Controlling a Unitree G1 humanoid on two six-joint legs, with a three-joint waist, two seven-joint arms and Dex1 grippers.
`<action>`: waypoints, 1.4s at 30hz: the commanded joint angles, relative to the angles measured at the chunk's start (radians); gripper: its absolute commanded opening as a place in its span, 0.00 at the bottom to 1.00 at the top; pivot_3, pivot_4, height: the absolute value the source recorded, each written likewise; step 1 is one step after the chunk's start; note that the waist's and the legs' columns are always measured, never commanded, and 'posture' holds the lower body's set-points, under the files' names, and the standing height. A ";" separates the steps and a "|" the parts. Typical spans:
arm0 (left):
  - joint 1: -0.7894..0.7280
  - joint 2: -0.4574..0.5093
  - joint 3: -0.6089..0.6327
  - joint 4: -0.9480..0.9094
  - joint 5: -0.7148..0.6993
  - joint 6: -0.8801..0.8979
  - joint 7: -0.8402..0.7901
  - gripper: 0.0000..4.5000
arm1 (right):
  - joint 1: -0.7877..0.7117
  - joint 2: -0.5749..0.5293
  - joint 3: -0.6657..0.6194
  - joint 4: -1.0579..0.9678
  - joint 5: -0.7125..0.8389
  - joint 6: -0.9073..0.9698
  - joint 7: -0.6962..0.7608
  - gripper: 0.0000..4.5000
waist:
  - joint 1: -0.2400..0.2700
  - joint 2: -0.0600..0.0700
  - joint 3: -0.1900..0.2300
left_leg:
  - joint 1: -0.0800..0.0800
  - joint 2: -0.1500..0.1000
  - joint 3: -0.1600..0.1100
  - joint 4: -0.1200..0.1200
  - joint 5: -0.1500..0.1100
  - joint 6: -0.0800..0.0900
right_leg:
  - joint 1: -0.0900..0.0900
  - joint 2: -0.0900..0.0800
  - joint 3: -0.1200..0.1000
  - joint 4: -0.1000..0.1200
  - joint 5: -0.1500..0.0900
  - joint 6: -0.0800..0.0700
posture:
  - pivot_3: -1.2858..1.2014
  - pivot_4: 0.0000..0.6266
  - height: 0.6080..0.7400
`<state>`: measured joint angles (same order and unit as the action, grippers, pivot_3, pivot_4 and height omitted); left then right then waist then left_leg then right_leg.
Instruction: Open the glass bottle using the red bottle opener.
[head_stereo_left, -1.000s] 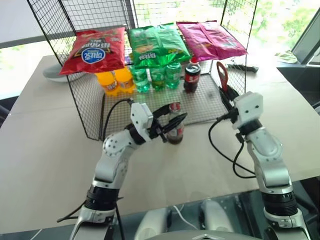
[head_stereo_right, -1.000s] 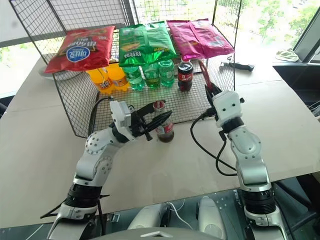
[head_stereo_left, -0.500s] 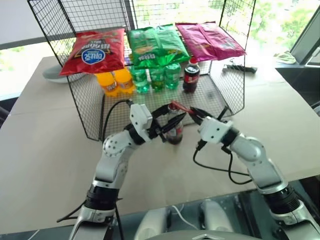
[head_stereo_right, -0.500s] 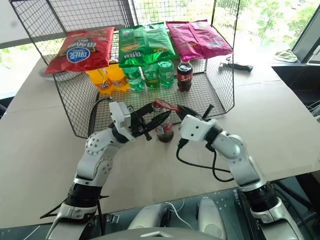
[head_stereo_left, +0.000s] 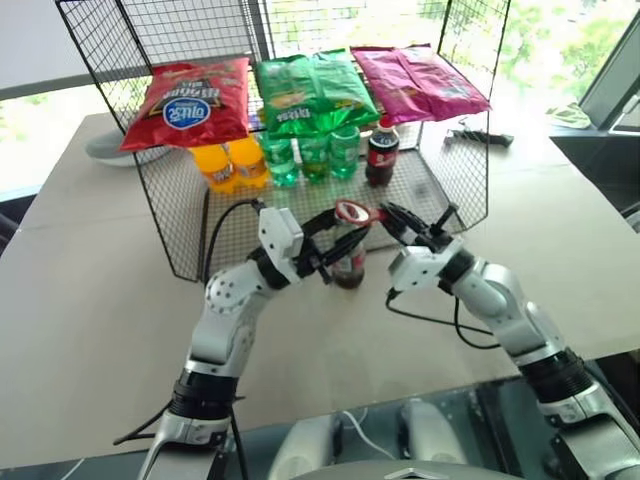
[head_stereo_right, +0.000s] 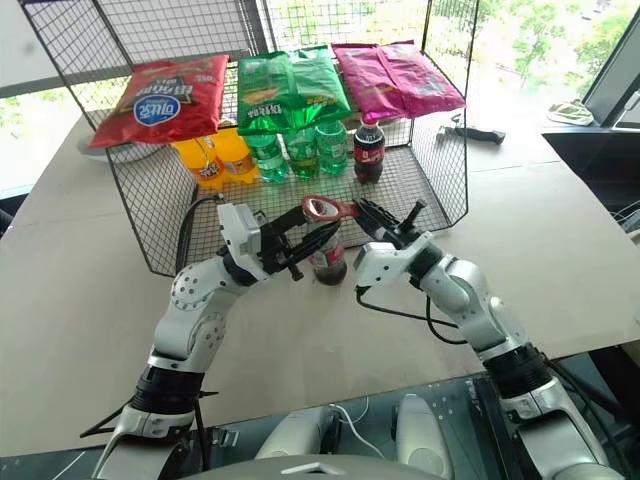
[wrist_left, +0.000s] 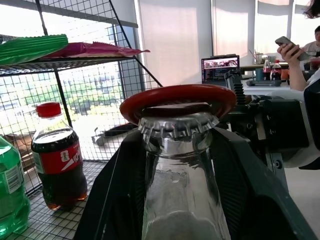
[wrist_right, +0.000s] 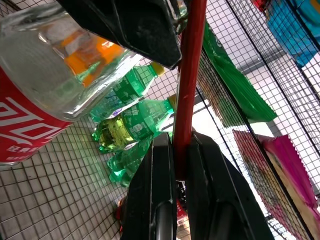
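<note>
The glass bottle (head_stereo_left: 349, 262) stands upright on the tan table (head_stereo_left: 90, 300), just at the near edge of the wire rack's mesh floor (head_stereo_left: 400, 210), with its crimped metal cap (wrist_left: 176, 128) on. The left gripper (head_stereo_left: 340, 243) has its two black fingers closed around the bottle's neck and shoulder, one on each side. Lying over the cap is the looped head of the red bottle opener (head_stereo_left: 354, 212), its ring sitting level on top of the crown. The right gripper (head_stereo_left: 393, 218) comes in from the right and pinches the opener's flat handle tight between its fingers (wrist_right: 156, 200).

Farther back on the rack floor stand a cola bottle with a red screw cap (head_stereo_left: 381, 152), green soda bottles (head_stereo_left: 315, 152) and orange soda bottles (head_stereo_left: 228, 162). Above them, on the upper shelf, lie a red chip bag (head_stereo_left: 190, 100), a green chip bag (head_stereo_left: 310, 90) and a pink chip bag (head_stereo_left: 418, 80).
</note>
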<state>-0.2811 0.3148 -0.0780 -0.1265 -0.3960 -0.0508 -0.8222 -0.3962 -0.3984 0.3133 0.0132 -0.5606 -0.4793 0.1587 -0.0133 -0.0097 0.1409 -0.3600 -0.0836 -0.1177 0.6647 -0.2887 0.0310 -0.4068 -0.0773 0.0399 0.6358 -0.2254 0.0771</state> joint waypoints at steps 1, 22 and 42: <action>-0.003 0.002 -0.016 0.048 0.037 0.028 0.015 0.34 | -0.039 0.027 0.078 0.030 -0.048 -0.092 -0.018 0.00 | -0.001 0.000 0.000 | 0.000 0.000 0.000 0.000 0.000 0.000 | 0.000 0.000 0.000 0.000 0.000 0.000 | 0.52 0.24 1.00; -0.027 -0.015 -0.017 0.077 0.042 0.030 0.015 0.34 | -0.143 -0.030 0.071 0.062 -0.095 -0.182 0.005 0.00 | -0.001 0.000 0.000 | 0.001 0.001 0.000 0.000 0.000 0.000 | 0.001 0.002 0.001 0.000 0.000 0.000 | 0.52 0.24 1.00; -0.031 -0.020 -0.019 0.087 0.046 0.030 0.015 0.34 | -0.224 -0.097 0.036 0.075 -0.066 -0.217 0.047 0.00 | 0.001 0.000 0.000 | 0.001 0.001 0.000 0.000 0.000 0.000 | 0.001 0.002 0.001 0.000 0.000 0.000 | 0.52 0.24 1.00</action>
<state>-0.3046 0.2931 -0.0689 -0.0863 -0.3972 -0.0489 -0.8222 -0.5779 -0.5068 0.3158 0.1460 -0.6247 -0.6209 0.1945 -0.0124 -0.0092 0.1413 -0.3593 -0.0825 -0.1180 0.6646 -0.2885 0.0306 -0.4056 -0.0756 0.0407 0.6352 -0.2251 0.0766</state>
